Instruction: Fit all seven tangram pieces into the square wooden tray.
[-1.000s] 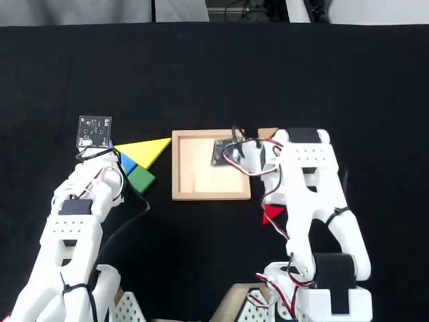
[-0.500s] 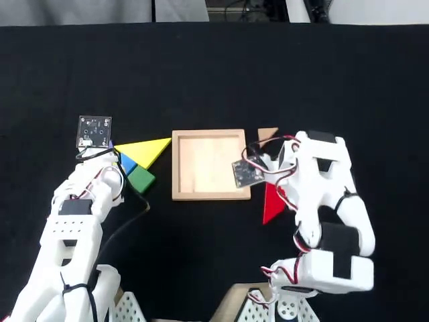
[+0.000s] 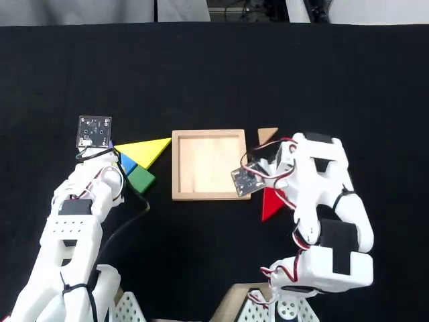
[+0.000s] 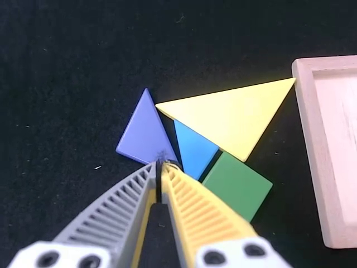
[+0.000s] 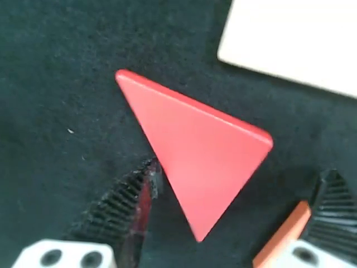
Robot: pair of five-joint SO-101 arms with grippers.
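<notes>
The square wooden tray [image 3: 177, 164] lies at the table's middle with bare wood inside; its corner shows as [image 5: 290, 42] and its edge as [image 4: 323, 167]. Left of it lie a yellow triangle [image 3: 144, 149] [image 4: 231, 114], a blue piece [image 3: 127, 163] [image 4: 192, 148], a green square [image 3: 141, 178] [image 4: 237, 187] and a purple triangle [image 4: 144, 133]. My left gripper [image 4: 160, 165] is shut, its tips at the purple triangle's edge. A red triangle [image 3: 269, 202] [image 5: 192, 145] lies right of the tray. My right gripper [image 5: 234, 201] is open, straddling it. A brown triangle [image 3: 267, 134] sits by the tray's far right corner.
A black cloth covers the table [image 3: 214, 74]. The right arm's body [image 3: 322, 194] stands over the area right of the tray. The left arm [image 3: 74, 221] stretches along the near left side. Open cloth lies beyond the tray.
The right arm has swung from over the tray's far right corner back toward the near right, uncovering the red triangle. The left arm has stayed put.
</notes>
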